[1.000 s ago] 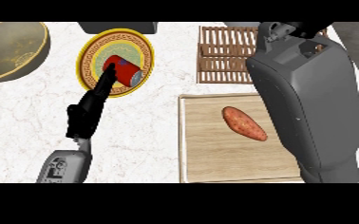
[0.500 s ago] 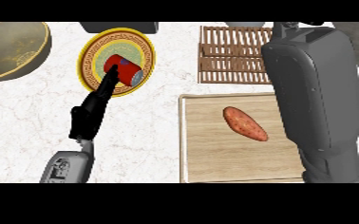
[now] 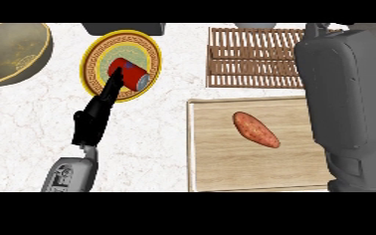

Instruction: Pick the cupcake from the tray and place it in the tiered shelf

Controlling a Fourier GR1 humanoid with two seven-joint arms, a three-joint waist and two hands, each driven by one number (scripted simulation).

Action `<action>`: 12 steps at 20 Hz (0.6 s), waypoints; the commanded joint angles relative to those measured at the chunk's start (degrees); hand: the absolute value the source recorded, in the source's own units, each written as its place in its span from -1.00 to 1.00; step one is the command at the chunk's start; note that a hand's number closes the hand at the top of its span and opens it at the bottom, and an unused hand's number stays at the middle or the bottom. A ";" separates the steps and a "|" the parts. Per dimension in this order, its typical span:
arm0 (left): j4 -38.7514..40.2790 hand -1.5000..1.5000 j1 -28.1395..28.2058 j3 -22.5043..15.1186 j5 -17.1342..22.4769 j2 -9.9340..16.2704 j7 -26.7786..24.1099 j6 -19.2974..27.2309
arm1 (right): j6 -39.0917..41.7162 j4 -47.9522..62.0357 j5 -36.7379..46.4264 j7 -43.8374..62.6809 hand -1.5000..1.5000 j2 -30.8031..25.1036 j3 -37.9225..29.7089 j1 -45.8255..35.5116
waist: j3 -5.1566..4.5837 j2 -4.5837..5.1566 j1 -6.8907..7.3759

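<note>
No cupcake shows in the head view. The wooden tray (image 3: 220, 172) lies at the front right with an orange sweet potato (image 3: 255, 129) on it. Behind it stands the slatted wooden tiered shelf (image 3: 249, 55). My right forearm (image 3: 341, 94) rises over the tray's right side and covers the shelf's right end; its hand is cut off past the top edge. My left hand (image 3: 94, 117) is open at the left, its straight fingers lying on a red can (image 3: 132, 74) on a yellow-rimmed plate (image 3: 94, 64).
A large brass bowl (image 3: 18, 52) sits at the far left edge. A dark grey object (image 3: 123, 28) stands behind the plate at the back. White marble counter (image 3: 165, 144) shows between the left arm and the tray.
My right forearm has shifted to the right, uncovering more of the shelf and the tray. The left hand has barely moved on the can.
</note>
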 commanded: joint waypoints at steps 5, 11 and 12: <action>-1.86 0.00 2.85 -0.81 -0.93 -0.09 -0.89 0.36 | 1.79 3.98 13.14 12.76 -1.00 -2.40 -0.50 2.76 | -0.03 -0.18 -0.19; -2.64 0.00 2.23 -0.66 -0.53 -0.26 0.59 0.03 | 2.27 -6.64 7.14 12.45 -1.00 -2.41 -2.17 7.56 | -0.01 -0.23 -0.56; 1.00 0.00 0.47 2.09 1.23 1.72 -1.71 -1.64 | 3.86 -7.14 5.33 12.02 -1.00 -4.03 -3.43 5.42 | -0.02 -0.17 -0.66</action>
